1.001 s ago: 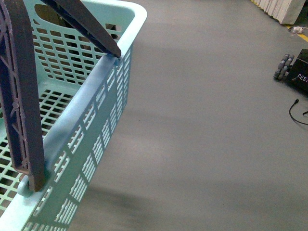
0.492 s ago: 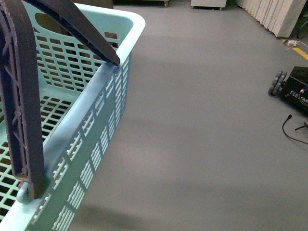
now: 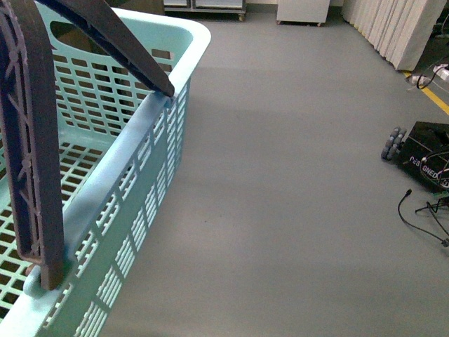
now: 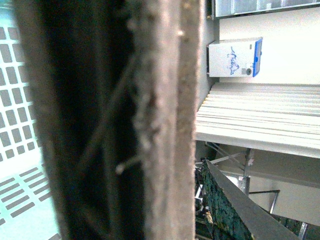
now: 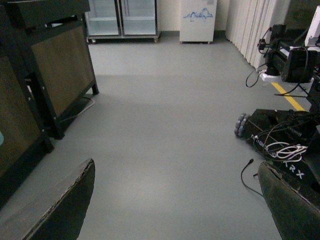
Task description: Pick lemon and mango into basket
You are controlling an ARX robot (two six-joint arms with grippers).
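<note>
The basket (image 3: 140, 133) is very close to me, at about my 9 o'clock. It is pale blue-green, with lots of little slots in its walls and floor. Its two brown-grey handles are up. The near handle (image 3: 31, 154) stands right in front of my eye. The far handle (image 3: 119, 45) slants down to the rim at about 10 o'clock.

The grey floor (image 3: 280, 175) runs from 12 o'clock round to 5 o'clock. A black cart (image 3: 424, 158) with small grey wheels (image 3: 393, 142) sits on it at 3 o'clock. A thin black cable (image 3: 414, 214) lies just below the cart. A white cabinet (image 3: 303, 10) stands far off at 12 o'clock.

My right pincer (image 5: 176, 164) is wide open and holds nothing. Its two dark fingers (image 5: 60, 210) are far apart over the floor. That camera also shows a dark cabinet (image 5: 55, 65) and a white box (image 5: 197, 20) with a blue drawing on it.

My left wrist camera is pressed up close to a basket handle (image 4: 125, 125). The handle is blurry and fills most of that picture. Some slotted basket wall (image 4: 20, 100) shows beside it. One dark finger of my left pincer shows at the lower right, but I cannot tell if the pincer is open or closed.
</note>
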